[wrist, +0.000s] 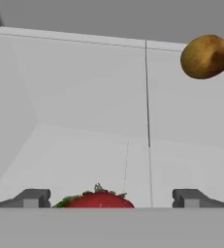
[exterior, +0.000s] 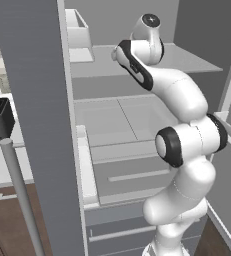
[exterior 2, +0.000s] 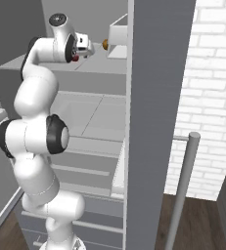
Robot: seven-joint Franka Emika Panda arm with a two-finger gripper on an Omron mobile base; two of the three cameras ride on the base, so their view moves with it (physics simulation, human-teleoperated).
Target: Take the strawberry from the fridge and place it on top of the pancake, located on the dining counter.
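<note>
Hand view: strawberry (wrist: 99,199) on fridge shelf (wrist: 84,160), centred between released fingers (wrist: 32,197), positioned for grasping; brown fruit (wrist: 205,56) near shelf's back edge.

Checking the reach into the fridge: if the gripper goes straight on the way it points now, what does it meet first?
The strawberry, lying between the open gripper fingertips on the fridge shelf; depth is hard to judge.
</note>
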